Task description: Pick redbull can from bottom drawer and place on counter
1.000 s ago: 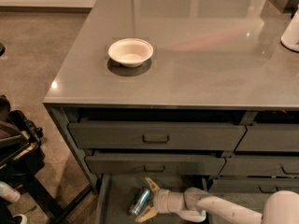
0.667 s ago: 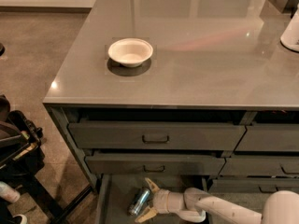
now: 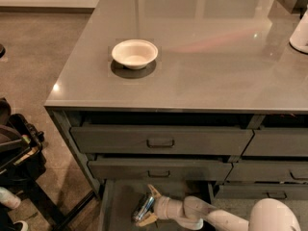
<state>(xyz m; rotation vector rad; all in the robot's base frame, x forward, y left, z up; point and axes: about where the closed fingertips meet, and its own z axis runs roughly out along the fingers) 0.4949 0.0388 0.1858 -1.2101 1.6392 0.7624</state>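
I am looking down at the cabinet, and my hand [image 3: 146, 207] is reaching low into the open bottom drawer [image 3: 119, 202], which is pulled out beneath the two closed drawers with handles [image 3: 160, 140]. The hand is open around the can [image 3: 141, 210]: one tan finger [image 3: 154, 192] is lying over the can's upper side and the other is showing just under it. The silver can is tilting, its top leaning toward the back right, and it is sitting inside the drawer near the front, close above the drawer's dark floor; I cannot tell whether it is touching the floor. My white arm [image 3: 207, 215] is stretching in from the lower right.

Up above, the grey tabletop [image 3: 216, 66] is shining with reflections. A white bowl [image 3: 134, 53] is resting upright on its left part, well apart from the can. A white object [image 3: 301, 32] is standing at the right edge, partly cut off. On the floor to the left, some black equipment [image 3: 17, 150] is standing beside the cabinet.
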